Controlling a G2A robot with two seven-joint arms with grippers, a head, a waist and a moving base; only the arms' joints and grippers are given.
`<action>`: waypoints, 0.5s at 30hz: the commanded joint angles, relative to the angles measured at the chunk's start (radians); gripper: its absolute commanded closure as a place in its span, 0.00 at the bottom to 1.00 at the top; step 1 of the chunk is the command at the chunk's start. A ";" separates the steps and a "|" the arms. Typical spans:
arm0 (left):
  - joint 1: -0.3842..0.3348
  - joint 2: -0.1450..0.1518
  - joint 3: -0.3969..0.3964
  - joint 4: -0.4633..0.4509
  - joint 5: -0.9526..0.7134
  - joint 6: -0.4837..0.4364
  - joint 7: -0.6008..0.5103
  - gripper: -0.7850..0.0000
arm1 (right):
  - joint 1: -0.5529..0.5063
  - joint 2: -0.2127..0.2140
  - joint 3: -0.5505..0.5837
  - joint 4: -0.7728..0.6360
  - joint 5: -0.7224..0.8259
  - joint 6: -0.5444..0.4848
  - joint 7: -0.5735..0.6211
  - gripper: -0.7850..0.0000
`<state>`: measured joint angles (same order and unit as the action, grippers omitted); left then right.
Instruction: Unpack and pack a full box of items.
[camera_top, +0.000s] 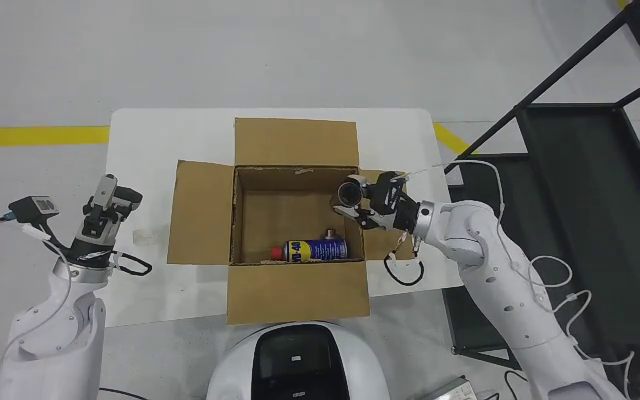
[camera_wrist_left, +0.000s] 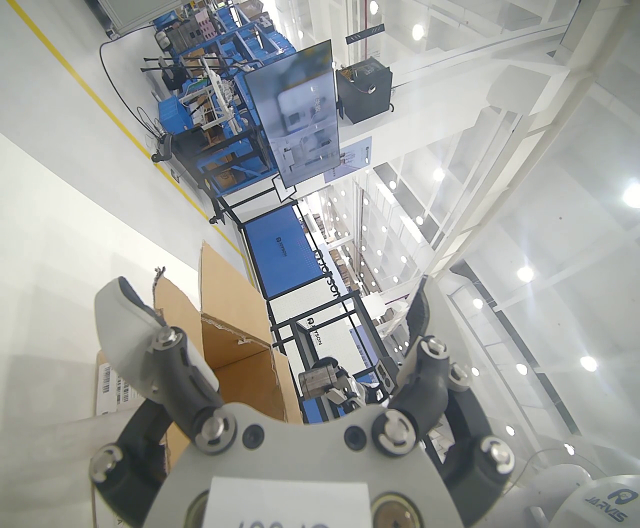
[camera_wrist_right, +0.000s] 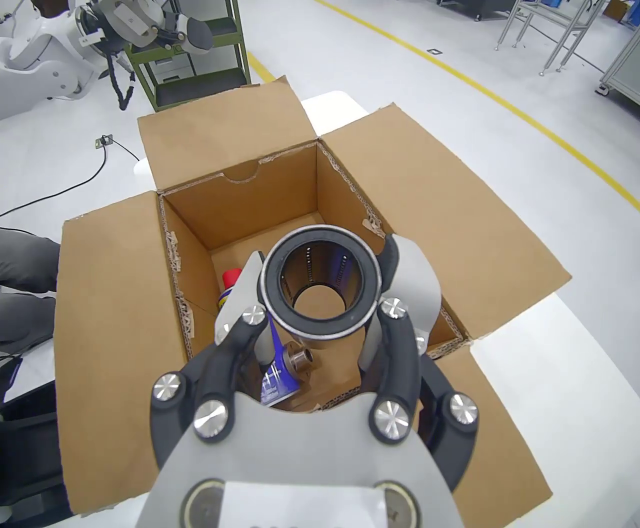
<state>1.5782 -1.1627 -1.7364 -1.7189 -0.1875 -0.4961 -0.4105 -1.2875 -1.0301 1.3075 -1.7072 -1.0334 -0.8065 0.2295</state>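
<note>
Top view: right gripper (camera_top: 350, 198) grasps a metal ring (camera_top: 351, 189) over the box's (camera_top: 295, 141) three o'clock wall; left gripper (camera_top: 116, 196) released, nine o'clock.

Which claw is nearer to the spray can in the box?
Right. The right claw, shut on a metal cylinder, is above the open box, near the spray can; the left claw is outside the box, past its flap.

Pale grey floor (camera_top: 300, 50) with yellow line (camera_top: 50, 135) at the left edge of the top view, black metal rack (camera_top: 570, 150) at the right. From the left wrist: dark screen (camera_wrist_left: 300, 110), blue shelves (camera_wrist_left: 190, 105), round ceiling lights (camera_wrist_left: 525, 272).
</note>
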 joint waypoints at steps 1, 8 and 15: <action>0.000 0.000 0.000 0.000 0.000 0.000 0.000 0.00 | 0.000 0.000 0.000 0.000 0.000 0.000 0.000 1.00; 0.000 0.000 0.000 0.000 0.000 0.000 0.000 0.00 | -0.001 0.000 -0.001 -0.002 -0.001 0.007 -0.002 1.00; 0.000 0.000 0.000 0.000 0.000 0.000 0.000 0.00 | 0.160 -0.024 -0.142 0.068 -0.014 -0.021 0.076 1.00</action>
<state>1.5782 -1.1627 -1.7364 -1.7189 -0.1875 -0.4961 -0.4105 -1.1696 -1.0479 1.2021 -1.6614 -1.0505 -0.8133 0.2902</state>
